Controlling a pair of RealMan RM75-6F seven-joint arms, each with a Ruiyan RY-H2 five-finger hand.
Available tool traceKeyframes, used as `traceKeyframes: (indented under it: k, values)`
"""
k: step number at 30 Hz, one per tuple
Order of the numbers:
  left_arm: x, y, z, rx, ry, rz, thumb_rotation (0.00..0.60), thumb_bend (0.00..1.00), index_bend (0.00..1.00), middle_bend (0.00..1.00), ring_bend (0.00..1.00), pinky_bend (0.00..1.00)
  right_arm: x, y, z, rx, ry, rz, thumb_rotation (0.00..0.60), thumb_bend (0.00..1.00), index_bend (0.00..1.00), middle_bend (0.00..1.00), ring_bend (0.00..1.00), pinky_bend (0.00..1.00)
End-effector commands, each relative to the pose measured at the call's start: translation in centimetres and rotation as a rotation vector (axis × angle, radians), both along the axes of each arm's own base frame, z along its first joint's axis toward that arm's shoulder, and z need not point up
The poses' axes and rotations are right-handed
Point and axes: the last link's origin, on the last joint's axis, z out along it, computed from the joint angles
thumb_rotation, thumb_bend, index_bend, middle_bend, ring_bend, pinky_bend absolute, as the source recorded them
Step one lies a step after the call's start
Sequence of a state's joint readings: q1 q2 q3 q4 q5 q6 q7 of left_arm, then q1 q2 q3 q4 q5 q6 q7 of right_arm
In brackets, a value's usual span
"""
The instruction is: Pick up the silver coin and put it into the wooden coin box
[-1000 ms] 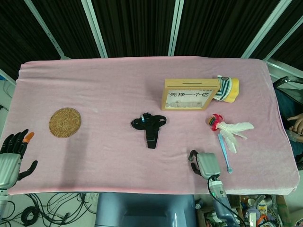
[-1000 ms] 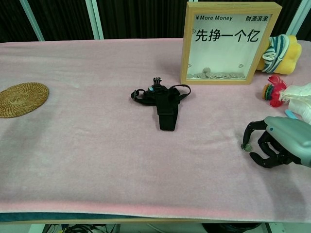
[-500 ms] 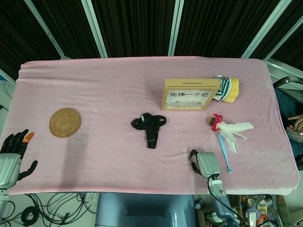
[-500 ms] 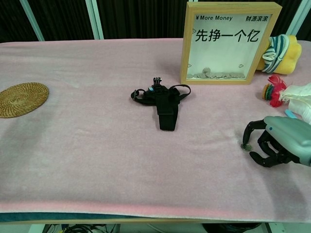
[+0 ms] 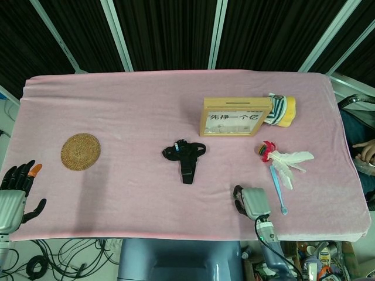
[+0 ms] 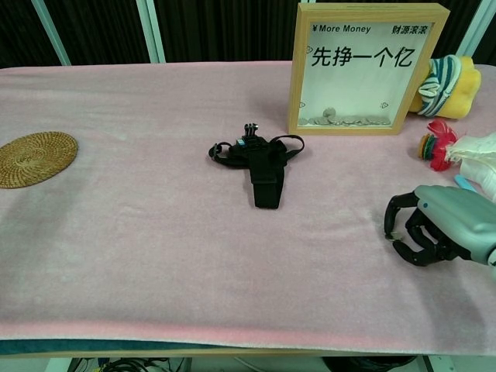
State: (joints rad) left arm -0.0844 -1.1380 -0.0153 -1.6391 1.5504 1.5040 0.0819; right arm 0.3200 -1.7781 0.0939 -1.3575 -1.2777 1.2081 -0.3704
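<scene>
The wooden coin box [image 6: 364, 68] stands upright at the back right, with several coins behind its clear front; in the head view the wooden coin box [image 5: 236, 117] shows a slot in its top edge. My right hand [image 6: 432, 226] rests low on the pink cloth near the front right, its fingers curled in, and also shows in the head view as my right hand [image 5: 253, 202]. Finger and thumb pinch together where the silver coin lay, and the coin's edge still shows between them. My left hand [image 5: 14, 192] hangs off the table's front left corner, fingers spread and empty.
A black camera strap mount [image 6: 260, 159] lies mid-table. A woven coaster [image 6: 32, 158] sits at the left. Right of the box are a yellow striped plush toy [image 6: 446, 84], a red and white feather toy [image 6: 457, 147] and a blue stick [image 5: 278, 190].
The right hand's fingers have closed tighter and drawn slightly up and left. The coin that showed at a fingertip is now mostly covered. The left hand has not moved.
</scene>
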Motion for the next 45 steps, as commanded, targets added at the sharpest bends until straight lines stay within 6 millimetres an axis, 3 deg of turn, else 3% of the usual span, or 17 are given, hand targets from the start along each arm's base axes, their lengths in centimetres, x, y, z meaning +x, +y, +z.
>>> traceKeyframes:
  k: [1,6,22,30,37,42,45]
  values:
    - [0.0,0.0,0.0,0.0,0.0,0.001,0.6,0.33,0.05,0.0,0.0,0.05,0.2,-0.2,-0.1,-0.004,-0.005,0.002,0.6,0.35,0.54,0.86,0.91,1.0]
    - [0.0,0.0,0.0,0.0,-0.001,0.002,0.6,0.33,0.05,0.0,0.0,0.05,0.4,-0.3,0.2,-0.022,-0.031,0.005,0.6,0.36,0.59,0.87,0.92,1.0]
    - [0.0,-0.1,-0.1,-0.005,0.002,0.007,0.6,0.33,0.05,0.0,0.0,0.07,0.3,-0.2,0.6,-0.021,-0.022,0.008,0.6,0.39,0.59,0.87,0.92,1.0]
    - [0.1,0.0,-0.1,-0.005,-0.002,0.009,0.6,0.33,0.05,0.0,0.0,0.08,1.2,-0.8,1.6,-0.038,-0.077,0.01,0.6,0.46,0.71,0.87,0.92,1.0]
    - [0.1,0.0,0.1,-0.005,-0.015,0.013,0.6,0.33,0.05,0.0,0.0,0.08,3.8,-3.2,6.2,-0.099,-0.096,0.057,0.6,0.47,0.71,0.87,0.92,1.0]
    - [0.1,0.1,0.0,-0.009,-0.026,0.016,0.6,0.33,0.05,0.0,0.0,0.08,6.5,-5.9,11.0,-0.158,-0.07,0.105,0.6,0.46,0.71,0.87,0.92,1.0]
    - [0.2,0.1,0.0,-0.011,-0.035,0.019,0.6,0.33,0.05,0.0,0.0,0.08,9.2,-9.1,15.1,-0.208,-0.031,0.14,0.6,0.46,0.72,0.87,0.92,1.0]
